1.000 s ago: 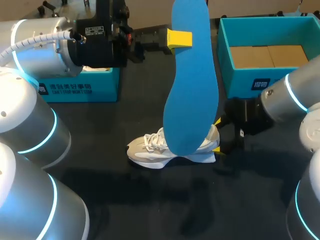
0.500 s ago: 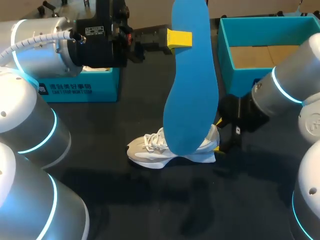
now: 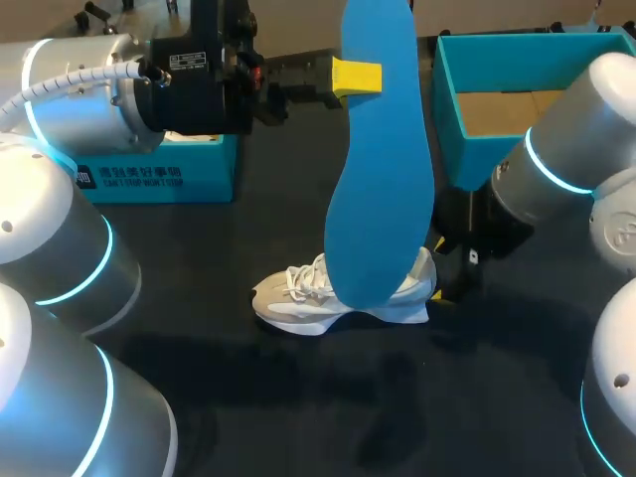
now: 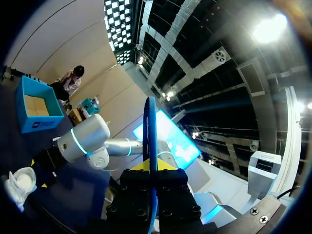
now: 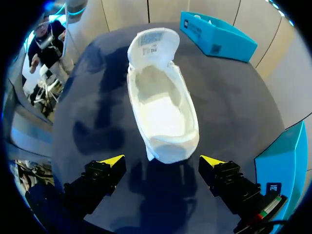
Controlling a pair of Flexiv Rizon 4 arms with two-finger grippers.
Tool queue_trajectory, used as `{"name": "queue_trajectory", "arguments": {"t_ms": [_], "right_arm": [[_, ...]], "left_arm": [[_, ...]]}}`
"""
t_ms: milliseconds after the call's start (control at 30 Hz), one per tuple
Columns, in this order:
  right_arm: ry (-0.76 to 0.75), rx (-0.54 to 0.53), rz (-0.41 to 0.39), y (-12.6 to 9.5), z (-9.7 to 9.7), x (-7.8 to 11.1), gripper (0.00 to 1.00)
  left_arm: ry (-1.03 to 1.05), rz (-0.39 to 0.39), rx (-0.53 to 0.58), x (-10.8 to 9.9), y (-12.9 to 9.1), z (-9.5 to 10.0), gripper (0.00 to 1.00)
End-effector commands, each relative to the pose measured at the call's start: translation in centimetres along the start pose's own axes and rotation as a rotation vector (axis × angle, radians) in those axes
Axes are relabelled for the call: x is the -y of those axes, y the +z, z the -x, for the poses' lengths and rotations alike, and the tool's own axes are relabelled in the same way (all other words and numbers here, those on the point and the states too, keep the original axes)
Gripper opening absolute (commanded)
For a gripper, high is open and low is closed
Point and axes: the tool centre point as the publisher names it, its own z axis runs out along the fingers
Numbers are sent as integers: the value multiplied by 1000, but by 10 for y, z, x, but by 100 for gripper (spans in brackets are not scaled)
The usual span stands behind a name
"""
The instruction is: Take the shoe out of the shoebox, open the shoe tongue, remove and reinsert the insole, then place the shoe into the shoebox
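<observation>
Blue foam insole [image 3: 378,159] stays clamped aloft in the left gripper [image 3: 356,77]. The right arm [image 3: 556,169] has turned the right gripper [image 5: 162,162] (fingers spread, empty) behind the white fabric shoe [image 5: 163,112] on the table [image 3: 248,397]. Reinsertion is next.

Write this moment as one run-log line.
left jaws: shut on blue insole, held aloft | right jaws: open behind white sneaker heel | white sneaker: on table

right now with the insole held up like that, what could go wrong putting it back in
The left gripper pinches the insole only near one end, so the long free end could bend and miss the opening of the shoe.
The right gripper stands open behind the heel, not touching the shoe; unheld, it could slide when the insole pushes in.
</observation>
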Motion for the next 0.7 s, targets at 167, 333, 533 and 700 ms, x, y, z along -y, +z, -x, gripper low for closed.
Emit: {"name": "queue_trajectory", "arguments": {"t_ms": [167, 333, 533, 700], "right_arm": [[-50, 4, -101, -11, 25, -12, 100], [-106, 3, -133, -15, 32, -20, 100], [-131, 4, -159, -16, 29, -29, 100], [-140, 2, -190, -10, 25, -35, 100]], "left_arm": [[1, -1, 0, 0, 1, 1, 0], [1, -1, 0, 0, 1, 1, 0], [1, -1, 0, 0, 1, 1, 0], [1, -1, 0, 0, 1, 1, 0]]}}
